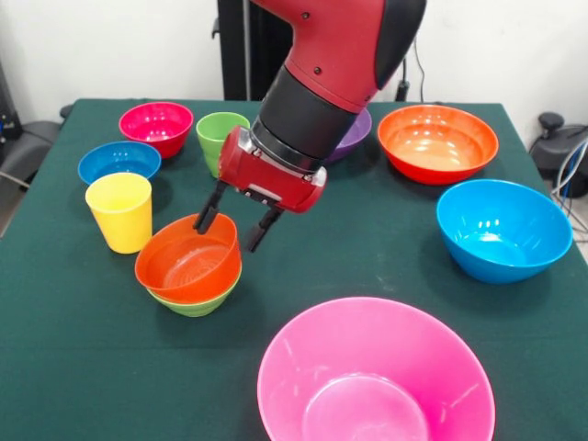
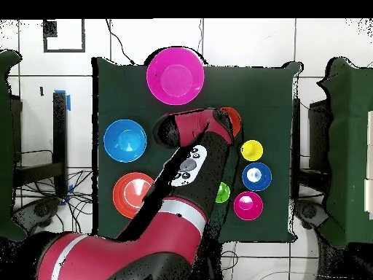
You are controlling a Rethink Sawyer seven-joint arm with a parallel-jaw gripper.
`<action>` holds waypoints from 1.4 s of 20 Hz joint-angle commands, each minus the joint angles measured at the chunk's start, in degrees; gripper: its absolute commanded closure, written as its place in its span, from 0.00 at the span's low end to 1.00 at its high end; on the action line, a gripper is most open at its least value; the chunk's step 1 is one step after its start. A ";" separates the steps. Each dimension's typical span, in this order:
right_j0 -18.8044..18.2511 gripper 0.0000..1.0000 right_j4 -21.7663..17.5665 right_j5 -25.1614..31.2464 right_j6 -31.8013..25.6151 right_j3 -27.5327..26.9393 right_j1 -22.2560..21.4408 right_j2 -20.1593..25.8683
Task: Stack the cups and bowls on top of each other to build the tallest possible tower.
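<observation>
Front view: the gripper [image 1: 237,222] is seen lowered over the small orange-red bowl [image 1: 187,261], which is nested in the small light-green bowl [image 1: 196,302] on the green table [image 1: 83,367]; the two black fingers [image 1: 209,211] are spread, one at the far rim of the orange-red bowl and the other just outside it, and nothing is pinched. The yellow cup [image 1: 119,210] is stood just beside this pair, with the small dark blue bowl [image 1: 118,162] and the small magenta-red bowl [image 1: 156,126] behind it. The light-green cup [image 1: 219,138] is partly hidden by the arm, as is the purple bowl [image 1: 356,130]. The large orange bowl [image 1: 437,142] and the large light blue bowl [image 1: 503,229] are set apart at one side, and the large pink bowl [image 1: 375,377] is placed nearest the camera. Overhead view: the gripper is covered by the arm [image 2: 191,153]; only an edge of the orange-red bowl [image 2: 232,117] is shown beside it, below the pink bowl [image 2: 175,75]
</observation>
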 commanded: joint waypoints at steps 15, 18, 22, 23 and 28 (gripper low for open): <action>-0.59 1.00 -0.96 -4.42 3.95 1.10 2.61 8.57; -0.65 1.00 -1.39 -5.08 3.70 0.96 2.87 8.39; -0.73 1.00 -1.92 -6.16 3.49 1.12 3.08 8.15; -0.79 1.00 -2.05 -6.34 3.36 1.18 3.10 8.06; -1.33 1.00 -2.58 -7.05 2.41 1.65 2.98 8.05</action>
